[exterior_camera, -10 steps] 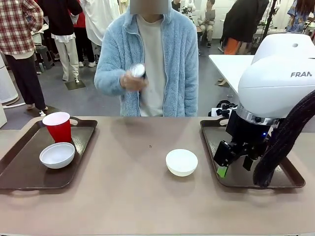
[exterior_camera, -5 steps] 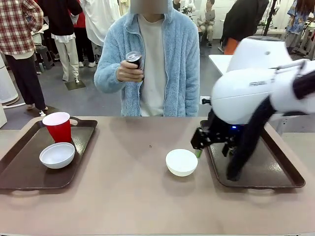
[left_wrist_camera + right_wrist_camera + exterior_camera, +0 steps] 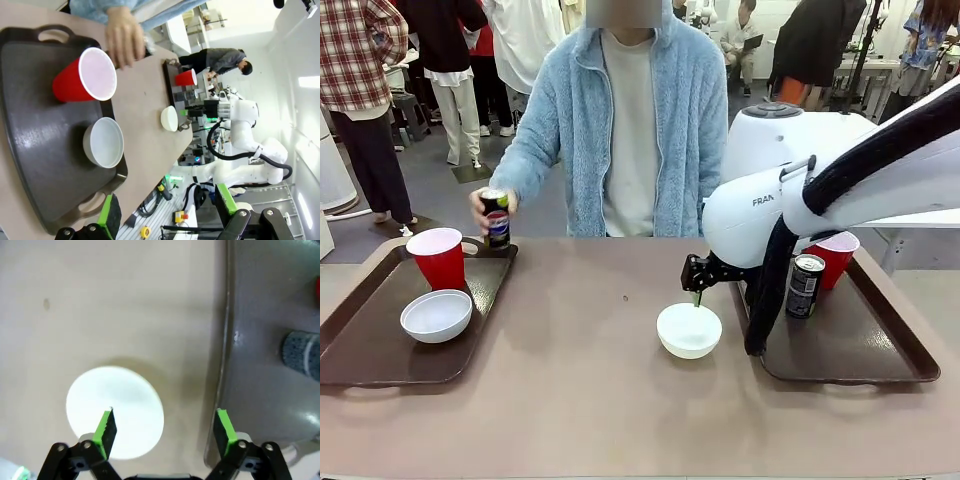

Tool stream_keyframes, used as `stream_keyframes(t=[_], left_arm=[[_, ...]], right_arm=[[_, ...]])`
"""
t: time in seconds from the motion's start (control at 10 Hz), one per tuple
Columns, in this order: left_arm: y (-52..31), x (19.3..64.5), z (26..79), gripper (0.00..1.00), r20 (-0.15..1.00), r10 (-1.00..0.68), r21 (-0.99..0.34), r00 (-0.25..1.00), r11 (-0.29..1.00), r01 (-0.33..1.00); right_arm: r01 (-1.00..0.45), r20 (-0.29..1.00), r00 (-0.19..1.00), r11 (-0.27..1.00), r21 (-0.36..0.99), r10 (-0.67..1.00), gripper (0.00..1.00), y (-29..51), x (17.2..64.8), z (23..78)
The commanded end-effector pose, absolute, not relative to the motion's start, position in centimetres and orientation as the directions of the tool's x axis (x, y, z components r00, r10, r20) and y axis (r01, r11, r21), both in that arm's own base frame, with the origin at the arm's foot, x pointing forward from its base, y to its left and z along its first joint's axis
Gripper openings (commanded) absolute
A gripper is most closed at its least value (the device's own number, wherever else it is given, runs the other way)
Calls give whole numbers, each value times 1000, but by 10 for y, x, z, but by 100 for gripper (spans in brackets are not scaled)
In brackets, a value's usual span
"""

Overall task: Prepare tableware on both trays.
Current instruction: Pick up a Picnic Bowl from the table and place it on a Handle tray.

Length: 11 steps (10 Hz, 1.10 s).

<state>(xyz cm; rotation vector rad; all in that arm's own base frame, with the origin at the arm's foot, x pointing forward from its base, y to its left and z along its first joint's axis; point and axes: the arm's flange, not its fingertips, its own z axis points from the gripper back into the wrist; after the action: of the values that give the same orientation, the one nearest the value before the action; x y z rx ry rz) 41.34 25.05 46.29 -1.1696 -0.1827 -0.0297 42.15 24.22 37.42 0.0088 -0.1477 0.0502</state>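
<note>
The right arm [image 3: 790, 200] hides half of the red cup [image 3: 838, 252] at the right tray's [image 3: 880, 350] far edge, beside 1 soda can [image 3: 806, 286]. The right gripper [image 3: 165, 429] hangs wide open and empty above the white bowl [image 3: 689, 330] on the table [image 3: 580, 400]. Its wrist view puts 1 pad [image 3: 106, 426] over the bowl and the other over that tray's left rim. The left gripper [image 3: 167, 210] is open and empty. A person's hand [image 3: 480, 205] holds a 2nd can [image 3: 497, 222] at the left tray's [image 3: 360, 350] far right corner.
</note>
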Motion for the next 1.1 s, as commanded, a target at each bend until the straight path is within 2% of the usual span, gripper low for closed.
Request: stream_keyframes(t=[0.0,0.1,0.2,0.3,0.4,0.7,1.0], left_arm=[[250,411,467,100,149,75,-916,986,387,109],[250,411,467,100,149,75,-916,986,387,109],[250,411,467,100,149,75,-916,986,387,109],[250,411,467,100,149,75,-916,986,387,109],[250,411,467,100,149,75,-916,986,387,109],[250,411,467,100,149,75,-916,986,387,109],[250,411,467,100,149,75,-916,986,387,109]], right_arm=[[-19,147,989,1000,2,18,100,253,436,361],[-21,124,992,1000,13,19,86,254,437,354],[-22,110,994,1000,18,19,48,253,439,349],[-18,91,996,1000,18,16,28,252,440,345],[-14,81,997,1000,15,13,0,251,441,343],[-15,76,997,1000,12,14,3,253,439,347],[6,49,999,1000,19,-7,0,251,441,345]])
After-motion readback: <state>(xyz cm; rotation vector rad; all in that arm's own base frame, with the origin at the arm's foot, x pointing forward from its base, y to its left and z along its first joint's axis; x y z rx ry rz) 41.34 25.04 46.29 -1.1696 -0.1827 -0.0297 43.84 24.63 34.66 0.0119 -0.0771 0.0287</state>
